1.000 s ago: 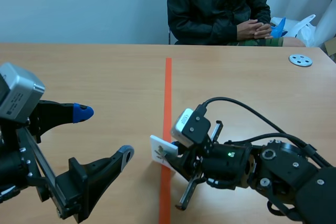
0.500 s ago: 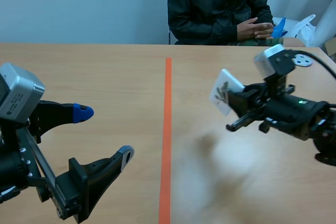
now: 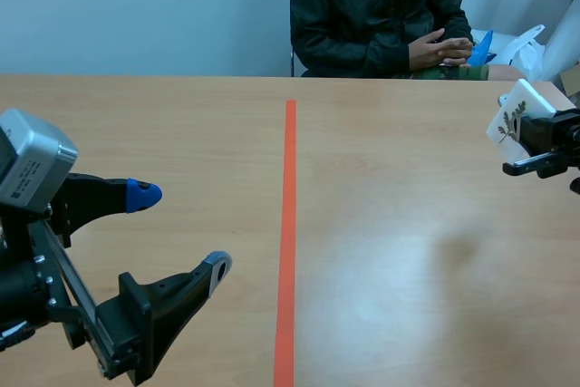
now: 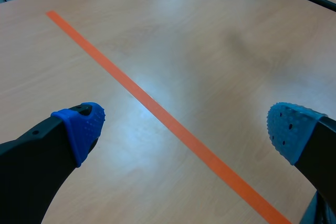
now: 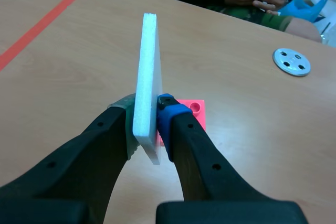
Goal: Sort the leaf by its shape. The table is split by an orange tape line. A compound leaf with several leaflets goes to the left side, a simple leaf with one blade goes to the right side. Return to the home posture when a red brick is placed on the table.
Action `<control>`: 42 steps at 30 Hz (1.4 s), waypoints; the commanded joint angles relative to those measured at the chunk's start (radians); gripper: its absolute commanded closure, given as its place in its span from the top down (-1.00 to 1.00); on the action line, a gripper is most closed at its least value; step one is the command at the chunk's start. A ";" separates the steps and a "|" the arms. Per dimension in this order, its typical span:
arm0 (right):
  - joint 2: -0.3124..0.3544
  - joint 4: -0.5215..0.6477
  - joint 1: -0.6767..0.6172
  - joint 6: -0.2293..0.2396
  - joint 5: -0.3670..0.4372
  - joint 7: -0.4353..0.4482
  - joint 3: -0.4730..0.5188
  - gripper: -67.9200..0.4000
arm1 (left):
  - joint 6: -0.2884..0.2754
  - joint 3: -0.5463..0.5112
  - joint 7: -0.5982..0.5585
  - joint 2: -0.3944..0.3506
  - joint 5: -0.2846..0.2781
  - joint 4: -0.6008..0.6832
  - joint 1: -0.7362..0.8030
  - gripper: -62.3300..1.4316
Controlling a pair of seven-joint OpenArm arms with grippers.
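The right pincer point(image 5: 149, 121) is clamped on a white leaf card point(image 5: 148, 61). It holds the card upright and edge-on between its pads, far out to the right of the orange tape line point(image 3: 289, 224). A red brick point(image 5: 191, 108) lies just beyond the card. The left pincer point(image 4: 184, 129) hangs low, fingers wide apart, holding nothing.

No legible text or labels anywhere
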 commanded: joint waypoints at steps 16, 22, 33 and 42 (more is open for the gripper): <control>-0.031 -0.467 0.301 -0.090 0.093 0.021 0.003 -0.95 | 0.003 -0.004 -0.013 0.003 -0.010 0.003 -0.003 1.00; -0.053 -0.516 0.298 -0.093 0.092 -0.011 -0.016 -0.95 | 0.003 -0.004 -0.013 0.003 -0.010 0.003 -0.003 1.00; -0.052 -0.516 0.245 -0.101 0.092 -0.005 -0.021 -0.95 | 0.005 -0.004 -0.014 0.003 -0.010 0.002 -0.003 1.00; -0.053 -0.516 0.237 -0.105 0.084 0.009 -0.021 -0.69 | 0.005 -0.004 -0.014 0.003 -0.010 0.002 -0.003 1.00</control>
